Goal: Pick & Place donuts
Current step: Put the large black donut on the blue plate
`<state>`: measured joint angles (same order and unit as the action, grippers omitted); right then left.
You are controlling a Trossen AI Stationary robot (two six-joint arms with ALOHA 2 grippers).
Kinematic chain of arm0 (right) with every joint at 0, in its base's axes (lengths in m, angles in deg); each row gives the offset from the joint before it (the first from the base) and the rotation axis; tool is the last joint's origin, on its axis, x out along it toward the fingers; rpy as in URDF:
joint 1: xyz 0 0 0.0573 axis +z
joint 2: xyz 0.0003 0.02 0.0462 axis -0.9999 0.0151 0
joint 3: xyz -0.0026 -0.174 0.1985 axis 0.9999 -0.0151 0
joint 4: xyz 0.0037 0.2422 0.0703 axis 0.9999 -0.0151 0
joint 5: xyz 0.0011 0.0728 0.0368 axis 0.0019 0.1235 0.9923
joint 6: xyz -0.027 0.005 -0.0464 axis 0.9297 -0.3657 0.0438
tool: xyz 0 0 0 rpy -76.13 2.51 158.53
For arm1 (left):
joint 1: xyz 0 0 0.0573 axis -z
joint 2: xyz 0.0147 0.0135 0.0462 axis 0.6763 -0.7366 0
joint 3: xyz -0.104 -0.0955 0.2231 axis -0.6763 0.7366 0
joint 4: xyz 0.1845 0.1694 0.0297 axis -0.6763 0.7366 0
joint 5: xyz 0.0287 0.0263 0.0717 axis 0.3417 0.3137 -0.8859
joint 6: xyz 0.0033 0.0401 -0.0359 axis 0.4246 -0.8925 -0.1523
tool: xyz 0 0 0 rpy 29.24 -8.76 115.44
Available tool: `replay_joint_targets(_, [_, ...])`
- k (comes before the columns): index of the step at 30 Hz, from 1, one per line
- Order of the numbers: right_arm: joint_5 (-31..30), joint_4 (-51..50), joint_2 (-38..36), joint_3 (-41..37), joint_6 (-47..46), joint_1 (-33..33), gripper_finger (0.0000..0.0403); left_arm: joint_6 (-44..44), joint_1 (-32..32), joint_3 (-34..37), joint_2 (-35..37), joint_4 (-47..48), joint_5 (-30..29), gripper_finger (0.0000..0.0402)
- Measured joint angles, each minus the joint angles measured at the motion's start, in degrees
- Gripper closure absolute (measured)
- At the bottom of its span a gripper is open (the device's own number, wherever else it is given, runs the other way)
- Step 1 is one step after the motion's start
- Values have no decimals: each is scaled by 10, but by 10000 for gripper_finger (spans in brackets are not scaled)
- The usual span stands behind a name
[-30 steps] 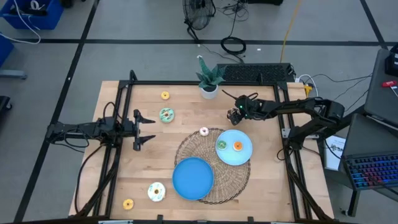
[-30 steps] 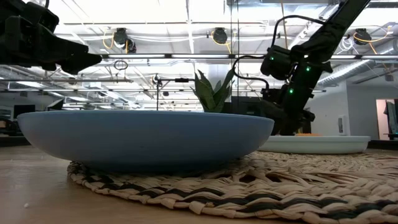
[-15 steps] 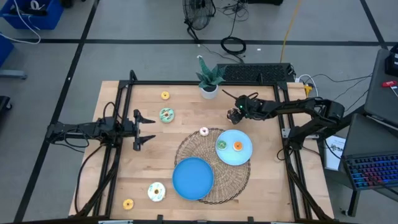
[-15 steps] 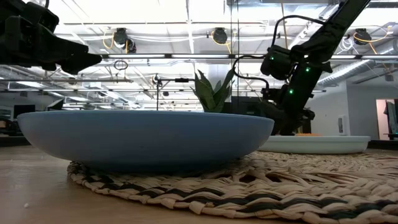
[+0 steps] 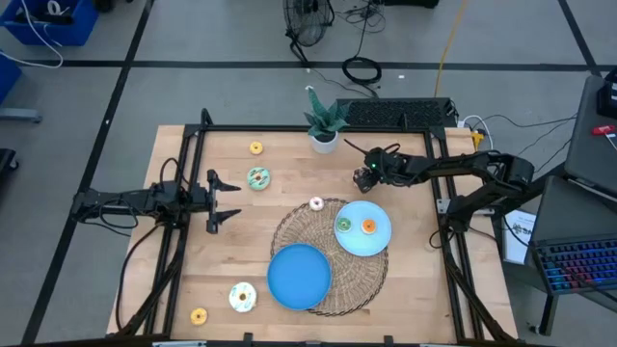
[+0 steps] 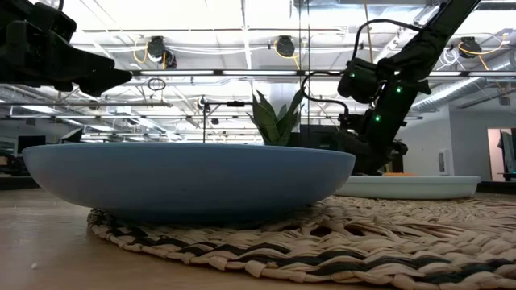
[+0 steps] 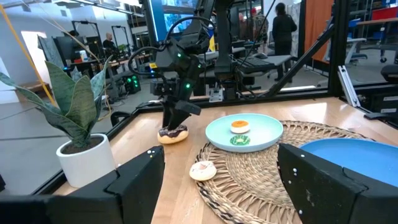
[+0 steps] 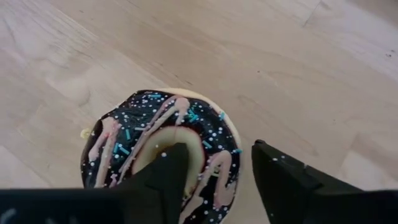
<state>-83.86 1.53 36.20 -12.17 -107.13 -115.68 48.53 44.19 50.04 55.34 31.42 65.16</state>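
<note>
A chocolate donut with pink drizzle [image 8: 186, 118] lies flat on the wood near the table's far right, also seen as the chocolate donut [image 7: 173, 132]. My right gripper [image 8: 219, 149] is down over it and open, one finger in the hole and the other outside the rim. Green and orange donuts [image 5: 355, 226] lie on the light blue plate [image 5: 381, 241]. A pink donut [image 5: 316, 203], a teal one [image 5: 257, 177], a small orange one [image 5: 255, 147], a cream one [image 5: 242, 296] and a yellow one [image 5: 199, 315] lie about the table. My left gripper [image 5: 227, 200] hovers open at the table's left. My right gripper comes at the chocolate donut from above, pointing down, with one finger [image 8: 168, 171] in the hole and the other finger [image 8: 280, 180] outside the ring's wall [image 8: 221, 171]. I cannot tell whether either finger touches it. The donut lies flat on the table.
A round woven mat [image 5: 289, 226] carries the light blue plate and a darker blue plate [image 5: 299, 276]. A potted plant [image 5: 323, 125] stands at the far edge, close to my right gripper. A black frame [image 5: 183, 164] borders the table. Bare wood lies between the left arm and the mat.
</note>
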Motion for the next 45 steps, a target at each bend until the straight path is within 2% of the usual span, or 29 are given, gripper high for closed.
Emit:
replay_joint_targets(6, [14, 0, 0, 0, 0, 0, 279, 0, 0, 0, 0, 0, 0, 96])
replay_joint_targets(19, [29, 0, 0, 0, 12, 0, 315, 0, 0, 0, 0, 0, 0, 96])
replay_joint_targets(45, [28, 1, 0, 0, 15, 0, 319, 0, 0, 0, 0, 0, 0, 96])
